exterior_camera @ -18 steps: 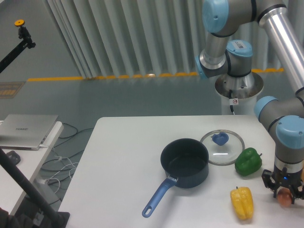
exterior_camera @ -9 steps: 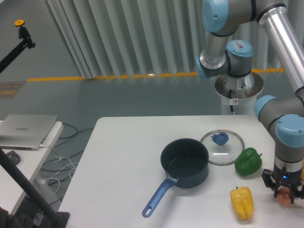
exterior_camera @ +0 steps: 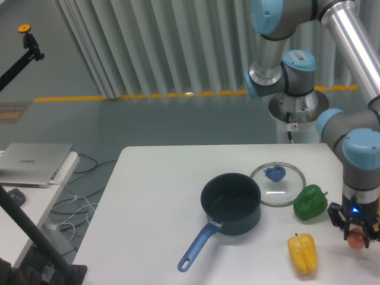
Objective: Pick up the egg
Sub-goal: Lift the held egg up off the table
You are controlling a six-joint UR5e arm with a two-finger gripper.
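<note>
From the fixed camera, my tool (exterior_camera: 357, 236) hangs at the far right of the white surface (exterior_camera: 160, 190), its two fingers closed around the egg (exterior_camera: 356, 240), which shows as a small brownish-pink oval between them. The egg sits near the right edge of the view, just right of the green pepper (exterior_camera: 310, 202) and up and right of the yellow pepper (exterior_camera: 302, 253); I cannot tell whether it touches the surface or is clear of it. The green pepper lies just beside the glass lid (exterior_camera: 277, 184), which rests flat with its blue knob up. Left of the lid stands the dark blue saucepan (exterior_camera: 230, 203), its handle pointing toward the near-left. Off the surface to the left, a closed laptop (exterior_camera: 34, 163) rests on a side table, with cables on the floor below it.
</note>
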